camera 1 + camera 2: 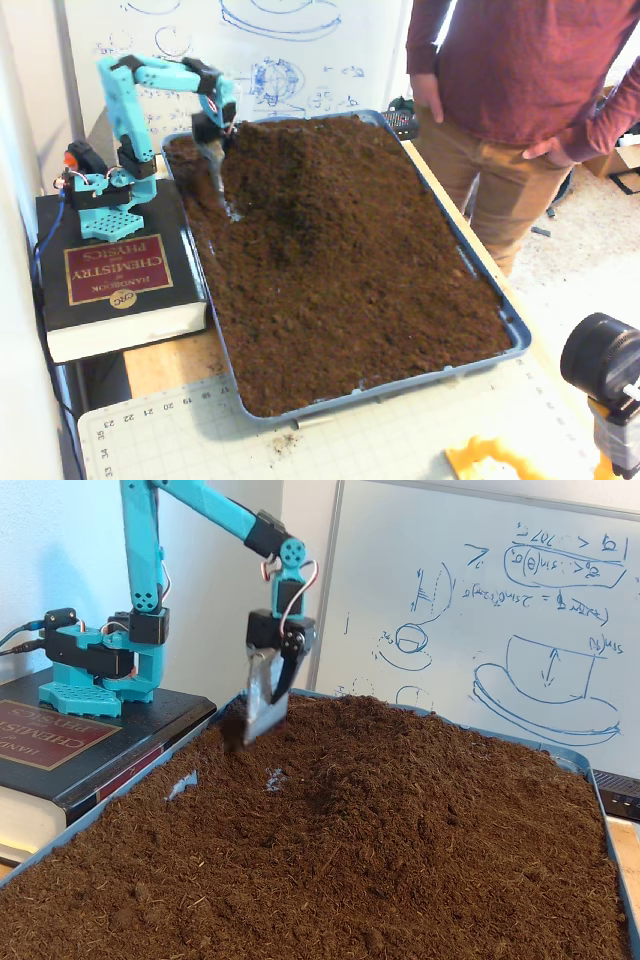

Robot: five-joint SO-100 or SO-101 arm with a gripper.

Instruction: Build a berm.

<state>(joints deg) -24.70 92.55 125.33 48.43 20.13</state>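
Turquoise arm's gripper (217, 172) (255, 715) carries a silvery metal scoop blade, tip just above the soil; whether its fingers are spread or pressed together cannot be told. Berm (300, 165) (400, 745), a raised mound of dark brown crumbly soil, sits at the blue rectangular tray's (480, 275) whiteboard end (beside the blade). Arm base stands on a black chemistry handbook (110, 285) beside the tray.

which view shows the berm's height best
The low side-on fixed view: the berm rises there as a hump against the whiteboard, to the right of the end effector. The high fixed view looks down on it, showing its footprint but flattening its height.
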